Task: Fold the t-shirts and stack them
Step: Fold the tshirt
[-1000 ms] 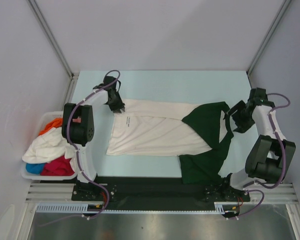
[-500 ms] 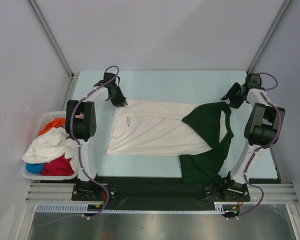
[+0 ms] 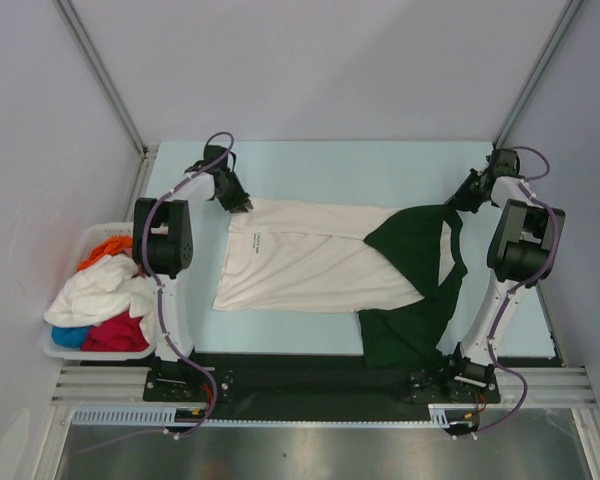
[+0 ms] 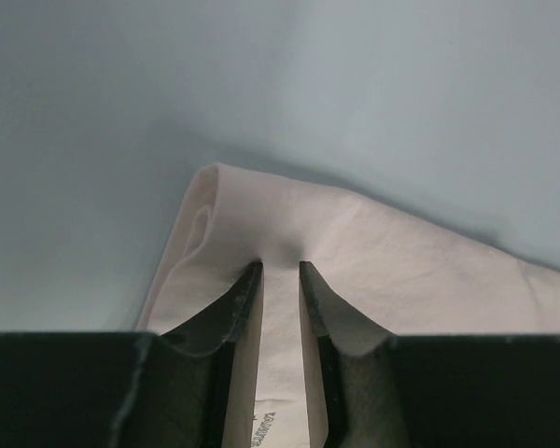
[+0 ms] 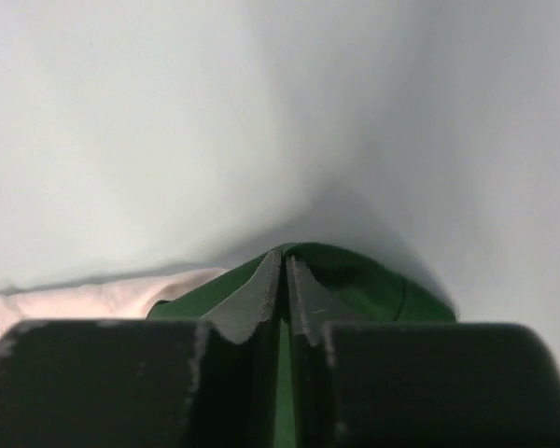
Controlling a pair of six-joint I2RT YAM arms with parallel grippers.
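Cream t-shirt [image 3: 310, 262] with dark green sleeves [image 3: 410, 245] lies spread flat across the pale blue surface [image 3: 380, 165]. Left claw [image 4: 280, 269] is narrowed onto the shirt's far left corner, with the fingers still apart. Right claw [image 5: 284, 259] is pressed nearly closed on the far edge of a green sleeve, apparently pinching it; contact is dimly lit. Other t-shirts [image 3: 95, 295] are heaped in the white basket [image 3: 58, 350] beside the surface's left edge.

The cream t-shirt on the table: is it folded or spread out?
Mostly spread: the cream t-shirt lies flat, green sleeves crumpled; right hand pinches one far corner, left hand's fingers are still apart at the other.
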